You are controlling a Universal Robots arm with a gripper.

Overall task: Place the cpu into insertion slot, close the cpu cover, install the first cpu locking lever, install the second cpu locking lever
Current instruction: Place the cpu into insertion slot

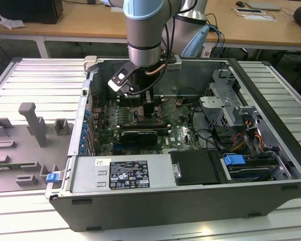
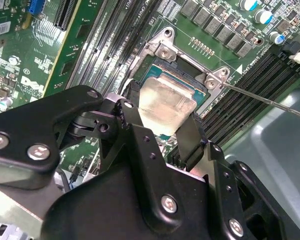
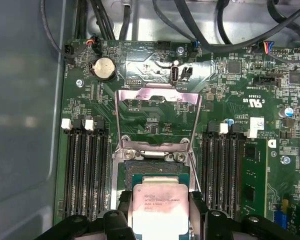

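The cpu point(image 3: 160, 200), a pale silver-grey square chip, sits between my gripper's point(image 3: 160, 212) black fingers point(image 3: 122, 206), which are shut on its two sides. It is directly over the insertion slot point(image 3: 151, 169); I cannot tell whether it rests in it. The second wrist view shows the cpu point(image 2: 165, 102) in the gripper point(image 2: 162, 107) above the slot's metal rim point(image 2: 162, 50). The cpu cover point(image 3: 157, 96) is swung open, away from the slot. A thin locking lever point(image 2: 265, 100) sticks out free. In the exterior view the gripper point(image 1: 146, 108) reaches down into the open computer case.
Black memory slots point(image 3: 85, 170) point(image 3: 220, 170) flank the socket closely. A coin battery point(image 3: 104, 67) and cables point(image 3: 215, 30) lie beyond the cover. Inside the case are a power supply point(image 1: 120, 173) and a drive cage point(image 1: 226, 105). Grey fixtures point(image 1: 35, 125) stand at the exterior view's left.
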